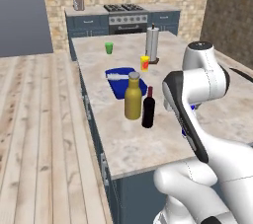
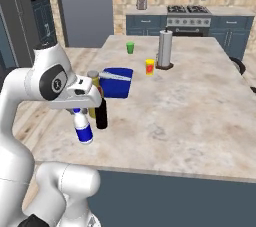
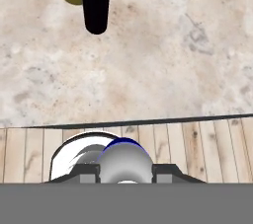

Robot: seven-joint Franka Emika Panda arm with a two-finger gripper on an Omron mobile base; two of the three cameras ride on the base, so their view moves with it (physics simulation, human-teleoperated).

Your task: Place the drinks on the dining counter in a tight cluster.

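The gripper (image 2: 80, 112) is clamped on the small bottle (image 2: 83, 129), the white one with the blue label and blue cap, and holds it by the neck above the near corner of the dining counter (image 2: 190, 116). In the right base view the bottle hangs just below the hand, its base close to the marble, though whether it touches the top cannot be told from here. In the hand view its rounded top (image 3: 123, 161) sits between the two finger tips, with the counter edge and the wooden floor beneath.

The other two drinks are already paired up. The yellow bottle (image 1: 132, 96) with the grey cap stands upright, and the wine bottle (image 1: 148, 108) stands right beside it, touching or nearly so. Behind them sits a blue bin (image 1: 123, 81), and further back a yellow cup (image 1: 144, 63), a green cup (image 1: 108, 48) and a paper towel roll (image 1: 152, 43), none of them part of the job.

So this looks like the last drink being carried in. The held bottle is near the pair but still apart from it, on the side closest to the robot. The next move calls for sliding it across toward the wine bottle, lowering it until it stands upright just beside the two, then releasing without knocking the tall ones over. The risk is the hand brushing the wine bottle's neck on the way in.
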